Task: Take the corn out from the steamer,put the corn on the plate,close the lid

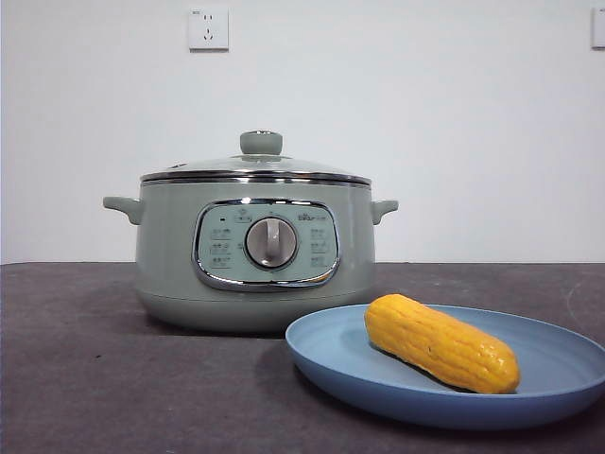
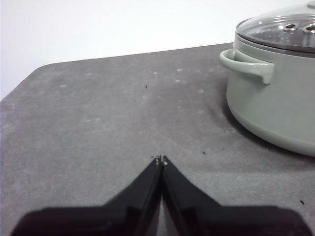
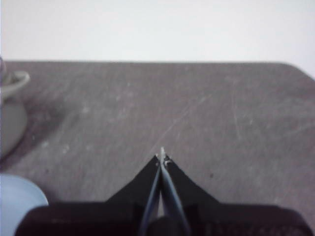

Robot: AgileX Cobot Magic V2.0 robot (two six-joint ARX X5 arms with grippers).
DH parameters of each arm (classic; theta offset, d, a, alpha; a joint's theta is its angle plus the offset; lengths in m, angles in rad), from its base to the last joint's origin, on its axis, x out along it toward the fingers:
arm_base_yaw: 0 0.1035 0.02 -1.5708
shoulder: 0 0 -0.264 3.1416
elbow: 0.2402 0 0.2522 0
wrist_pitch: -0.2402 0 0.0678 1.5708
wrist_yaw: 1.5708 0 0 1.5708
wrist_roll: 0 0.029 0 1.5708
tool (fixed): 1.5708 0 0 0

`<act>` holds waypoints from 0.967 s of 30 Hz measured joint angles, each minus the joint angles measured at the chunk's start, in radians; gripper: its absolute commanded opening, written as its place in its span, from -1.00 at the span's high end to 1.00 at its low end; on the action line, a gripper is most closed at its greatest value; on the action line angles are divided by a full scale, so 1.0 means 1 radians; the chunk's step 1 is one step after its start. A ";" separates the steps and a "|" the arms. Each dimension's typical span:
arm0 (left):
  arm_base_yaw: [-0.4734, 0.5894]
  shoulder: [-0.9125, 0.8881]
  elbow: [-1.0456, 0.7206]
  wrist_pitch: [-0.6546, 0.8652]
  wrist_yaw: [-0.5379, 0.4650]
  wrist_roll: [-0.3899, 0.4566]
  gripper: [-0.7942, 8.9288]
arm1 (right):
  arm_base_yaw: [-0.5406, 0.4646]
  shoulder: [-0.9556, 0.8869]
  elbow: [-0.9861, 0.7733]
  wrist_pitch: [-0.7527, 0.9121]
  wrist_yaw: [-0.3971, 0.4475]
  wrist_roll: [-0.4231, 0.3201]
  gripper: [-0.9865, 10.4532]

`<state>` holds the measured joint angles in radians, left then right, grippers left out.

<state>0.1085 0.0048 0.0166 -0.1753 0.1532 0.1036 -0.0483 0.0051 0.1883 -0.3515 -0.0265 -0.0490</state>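
The yellow-orange corn (image 1: 441,342) lies on the light-blue plate (image 1: 558,364) at the front right. Behind it to the left stands the sage-green steamer (image 1: 252,253), with the glass lid (image 1: 256,165) resting on top of it. In the left wrist view the steamer (image 2: 275,93) and its lid (image 2: 280,27) show to one side of my left gripper (image 2: 161,159), which is shut and empty above bare table. My right gripper (image 3: 162,156) is also shut and empty, with a steamer handle (image 3: 15,81) and the plate's edge (image 3: 17,209) off to its side. Neither arm shows in the front view.
The dark grey table (image 1: 85,378) runs under everything. A white wall with a socket (image 1: 208,28) stands behind.
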 measured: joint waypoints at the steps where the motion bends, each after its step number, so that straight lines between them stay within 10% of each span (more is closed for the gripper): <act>1: 0.000 0.000 0.000 0.000 0.000 0.000 0.84 | 0.000 0.000 -0.014 0.006 0.000 0.001 0.83; 29: 0.000 0.000 0.000 0.000 0.003 0.000 0.84 | -0.003 0.000 -0.171 0.180 0.003 0.046 0.83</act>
<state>0.1085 0.0048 0.0166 -0.1753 0.1562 0.1032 -0.0517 0.0048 0.0170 -0.1715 -0.0235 -0.0032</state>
